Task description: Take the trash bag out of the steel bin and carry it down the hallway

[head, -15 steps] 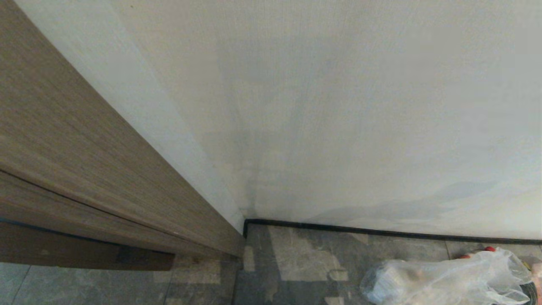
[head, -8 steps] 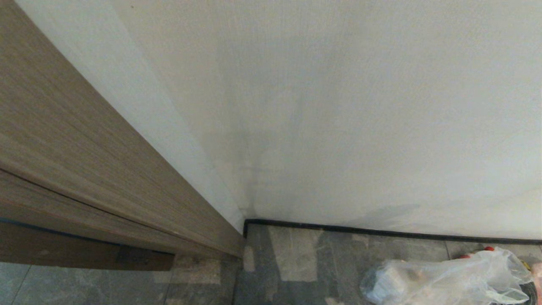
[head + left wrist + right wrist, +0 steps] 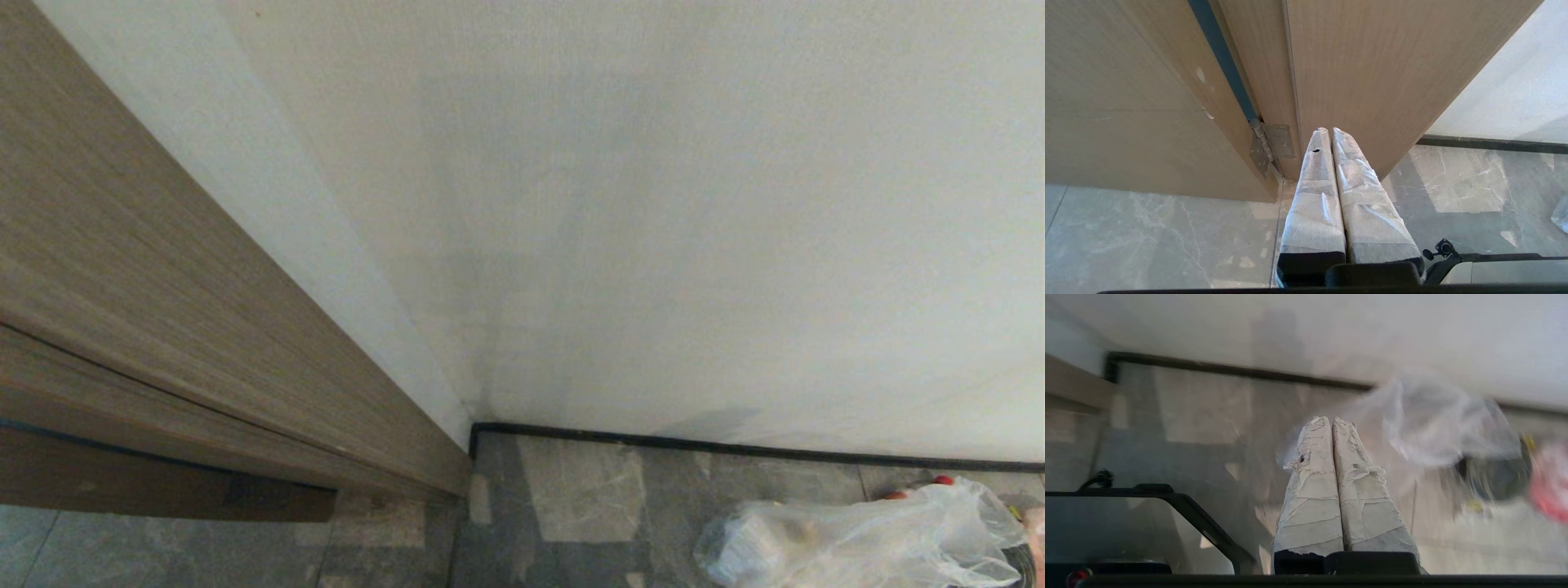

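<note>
We find the right gripper [image 3: 1332, 421] closed, its two tape-wrapped fingers [image 3: 1312, 490] pressed together with nothing between them, held above the tiled floor [image 3: 1180, 416]. The left gripper [image 3: 1328, 130] is likewise closed and empty, its wrapped fingers pointing at the foot of a tan wooden door [image 3: 1392, 61] beside a metal hinge [image 3: 1274, 145]. Neither gripper appears in the head view. The trash bag [image 3: 865, 535] lies on the hallway tiles near the dark skirting [image 3: 735, 447] at the base of the white wall [image 3: 653, 204], apart from both grippers; through its clear crinkled plastic we make out pale contents that we cannot identify. A dark round rim [image 3: 1024, 563] shows at the bag's far right edge, cut off by the frame; we cannot say what it belongs to. In the right wrist view the bag [image 3: 1437, 428] is blurred, with a dark round shape and a red patch [image 3: 1549, 490] beside it. We read no labels or writing anywhere. Only the left wrist view shows the hinge.
</note>
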### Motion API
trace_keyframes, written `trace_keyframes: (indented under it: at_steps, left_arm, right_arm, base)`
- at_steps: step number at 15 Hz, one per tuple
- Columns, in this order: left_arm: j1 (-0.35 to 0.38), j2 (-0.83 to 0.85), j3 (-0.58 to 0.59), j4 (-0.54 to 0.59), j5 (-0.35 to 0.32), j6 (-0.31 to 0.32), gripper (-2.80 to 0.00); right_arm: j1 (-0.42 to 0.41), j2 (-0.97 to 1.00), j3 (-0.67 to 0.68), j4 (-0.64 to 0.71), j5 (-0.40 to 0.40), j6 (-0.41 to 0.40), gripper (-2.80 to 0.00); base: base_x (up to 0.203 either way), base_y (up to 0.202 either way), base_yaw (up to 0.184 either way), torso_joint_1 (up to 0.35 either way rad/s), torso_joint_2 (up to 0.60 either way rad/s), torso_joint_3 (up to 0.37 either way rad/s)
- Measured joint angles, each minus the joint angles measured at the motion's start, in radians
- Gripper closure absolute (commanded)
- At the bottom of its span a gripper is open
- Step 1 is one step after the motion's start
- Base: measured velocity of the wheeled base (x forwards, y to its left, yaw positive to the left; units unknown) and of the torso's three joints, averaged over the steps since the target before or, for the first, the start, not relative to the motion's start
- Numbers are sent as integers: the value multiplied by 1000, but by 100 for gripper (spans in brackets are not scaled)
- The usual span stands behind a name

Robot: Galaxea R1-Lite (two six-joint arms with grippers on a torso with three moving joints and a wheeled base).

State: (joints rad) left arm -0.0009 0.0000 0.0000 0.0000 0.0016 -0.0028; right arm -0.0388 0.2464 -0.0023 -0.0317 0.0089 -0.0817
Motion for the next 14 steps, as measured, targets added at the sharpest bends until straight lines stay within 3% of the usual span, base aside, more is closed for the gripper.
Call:
trace_keyframes:
  at_steps: [6,14]
  left_arm:
    - [-1,0,0,0,-1,0,0]
    - [-1,0,0,0,0,0,0]
  right_arm:
    - [43,-208,2,30,-5,43,0]
    - [44,-247,2,32,-5,50,0]
  base:
    - [0,0,0,0,0,0]
    - [0,0,0,0,0,0]
